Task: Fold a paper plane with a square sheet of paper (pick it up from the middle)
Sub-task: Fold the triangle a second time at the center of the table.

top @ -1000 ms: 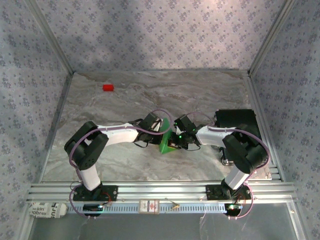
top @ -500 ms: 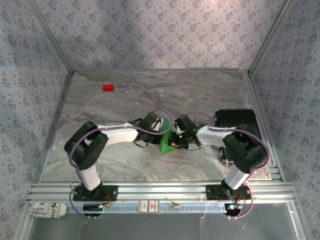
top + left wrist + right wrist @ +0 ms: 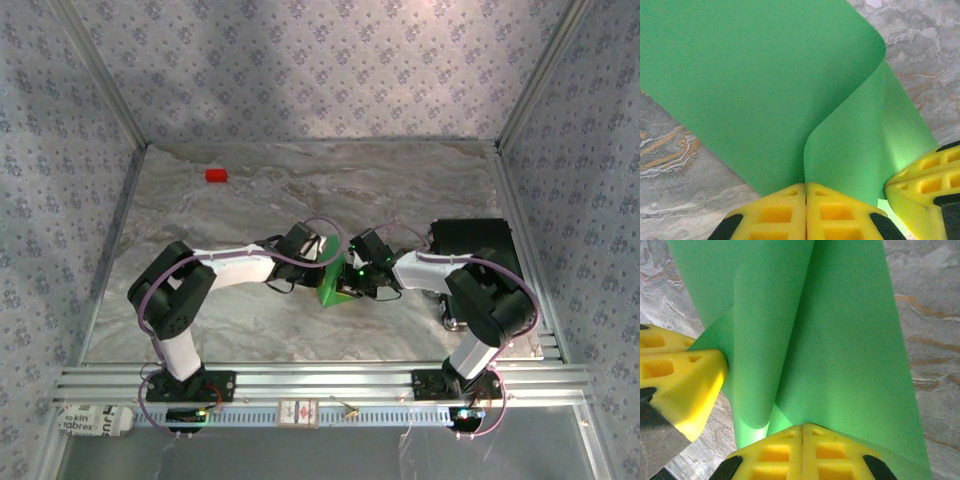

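The bright green square sheet of paper (image 3: 331, 284) is held up between both arms at the table's middle, bent into loose folds. My left gripper (image 3: 805, 187) is shut on one edge of the green sheet (image 3: 760, 85), its yellow fingertips pressed together. My right gripper (image 3: 803, 428) is shut on the opposite edge of the green sheet (image 3: 845, 340). In the top view my left gripper (image 3: 322, 256) and my right gripper (image 3: 352, 272) meet almost tip to tip over the paper. Each wrist view shows the other gripper's yellow fingers (image 3: 925, 175) beside the paper. No dart-shaped plane is formed.
A small red block (image 3: 216, 175) lies far back left on the marble table (image 3: 250, 190). A black box (image 3: 470, 238) sits at the right behind the right arm. Patterned walls enclose the table on three sides.
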